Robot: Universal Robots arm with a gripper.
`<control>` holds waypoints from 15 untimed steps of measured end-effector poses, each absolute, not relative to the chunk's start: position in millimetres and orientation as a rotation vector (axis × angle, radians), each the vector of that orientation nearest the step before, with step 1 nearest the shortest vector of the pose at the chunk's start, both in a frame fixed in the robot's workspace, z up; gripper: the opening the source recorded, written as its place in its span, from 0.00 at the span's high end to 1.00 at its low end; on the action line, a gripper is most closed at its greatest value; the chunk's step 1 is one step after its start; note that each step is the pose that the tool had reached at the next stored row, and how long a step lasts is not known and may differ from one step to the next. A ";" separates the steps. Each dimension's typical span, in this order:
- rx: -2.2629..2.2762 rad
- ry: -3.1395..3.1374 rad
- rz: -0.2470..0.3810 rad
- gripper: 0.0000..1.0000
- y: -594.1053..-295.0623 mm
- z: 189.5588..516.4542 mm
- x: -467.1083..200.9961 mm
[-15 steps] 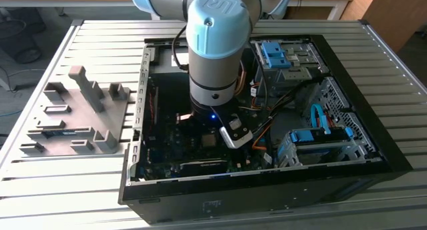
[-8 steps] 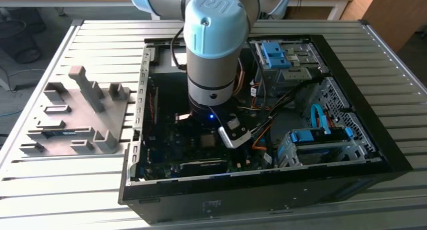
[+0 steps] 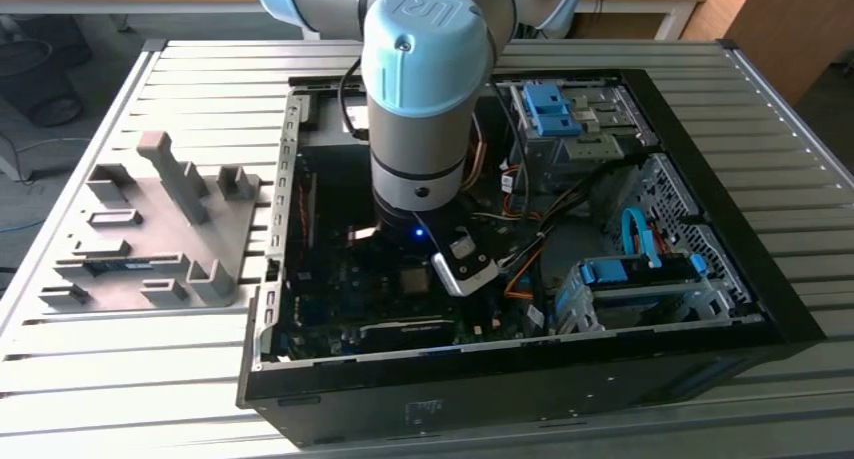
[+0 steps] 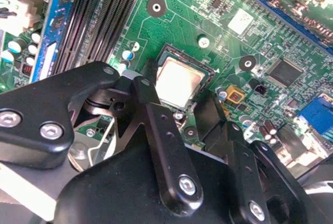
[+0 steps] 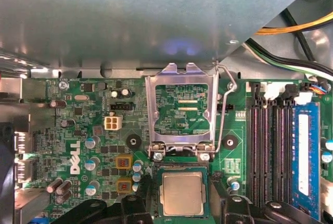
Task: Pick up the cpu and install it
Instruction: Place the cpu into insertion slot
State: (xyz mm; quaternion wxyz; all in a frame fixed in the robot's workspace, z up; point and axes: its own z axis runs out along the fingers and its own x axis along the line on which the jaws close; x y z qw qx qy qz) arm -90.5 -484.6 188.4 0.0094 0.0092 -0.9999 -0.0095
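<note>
Silver-grey metal tops the cpu (image 5: 182,193), which lies flat in its socket (image 5: 158,193) on the green motherboard (image 5: 78,125). We see the claw (image 4: 174,95) spread open, its black fingers (image 4: 156,125) standing either side of the socket, gripping nothing. Just beyond the chip the metal retention frame (image 5: 182,72) stands open. Dark memory slots (image 5: 270,151) run beside the socket. In the exterior view the arm (image 3: 420,99) reaches down into the open computer case (image 3: 534,379) on the slatted counter (image 3: 120,379).

The cpu (image 5: 182,194) has a dull silver-grey metal top; the socket frame (image 5: 151,109) is bright bare metal, the circuit board (image 5: 78,122) glossy green.
</note>
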 end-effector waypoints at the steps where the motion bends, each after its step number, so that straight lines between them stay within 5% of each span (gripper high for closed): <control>1: 0.028 -3.122 -0.029 0.46 -484.6 188.4 -91.0; 15: 0.028 -3.121 -0.029 0.46 -485.6 188.4 -84.4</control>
